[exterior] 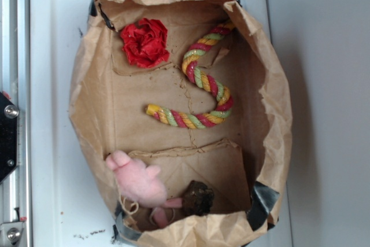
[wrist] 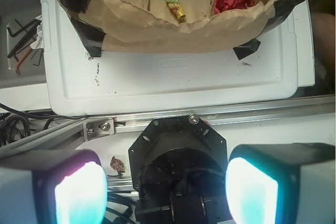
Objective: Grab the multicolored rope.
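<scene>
Flanking the multicolored rope [exterior: 199,85]: red flower [exterior: 144,41], pink plush [exterior: 137,179].

A crumpled brown paper bag [exterior: 87,102] stands open on a white plastic tray [exterior: 49,56], its rim corners patched with black tape [exterior: 263,201]. On the bag's floor a red rosette-like fabric flower [exterior: 144,41] sits at one end. At the other end, a pink plush toy [exterior: 139,180] lies beside a dark brown lump [exterior: 198,196].

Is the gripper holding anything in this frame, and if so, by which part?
Nothing is held. The gripper is open and empty, outside the paper bag; the multicolored rope lies untouched inside.
</scene>
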Available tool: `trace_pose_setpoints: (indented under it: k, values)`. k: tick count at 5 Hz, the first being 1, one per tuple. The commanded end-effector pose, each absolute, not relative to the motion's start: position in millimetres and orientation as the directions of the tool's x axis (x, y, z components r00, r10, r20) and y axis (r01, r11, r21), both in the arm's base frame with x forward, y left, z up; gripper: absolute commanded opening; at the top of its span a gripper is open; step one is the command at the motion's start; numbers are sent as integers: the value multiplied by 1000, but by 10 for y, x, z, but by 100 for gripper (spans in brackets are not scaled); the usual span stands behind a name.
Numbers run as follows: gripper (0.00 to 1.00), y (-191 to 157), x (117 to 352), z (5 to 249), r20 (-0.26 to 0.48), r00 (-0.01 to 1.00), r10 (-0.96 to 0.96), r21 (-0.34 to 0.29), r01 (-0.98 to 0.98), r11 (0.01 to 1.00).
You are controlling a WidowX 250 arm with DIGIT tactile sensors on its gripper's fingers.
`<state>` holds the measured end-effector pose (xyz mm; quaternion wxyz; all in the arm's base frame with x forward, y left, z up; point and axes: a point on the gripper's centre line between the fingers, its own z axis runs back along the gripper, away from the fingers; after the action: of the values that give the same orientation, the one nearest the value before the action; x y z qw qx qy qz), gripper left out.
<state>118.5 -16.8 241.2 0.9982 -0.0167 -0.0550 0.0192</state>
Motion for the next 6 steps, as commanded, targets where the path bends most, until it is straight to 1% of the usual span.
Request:
trace_pose_setpoints:
  k: [1,2,3,4,5,6]
  values:
    - [100,-168,1185,2412,109,993,40,-35,-37,999]
    - [100,-207,1449,2459,128,989,81,-76,-71,995]
    - [100,-170,1685,2422,161,979,121,-74,-111,991]
    - [100,-125,1867,2411,209,969,131,-81,-116,990]
    - [100,-57,2124,2354,252,958,140,-104,-117,988]
    - [100,-44,2330,2291,276,950,148,-98,-126,987]
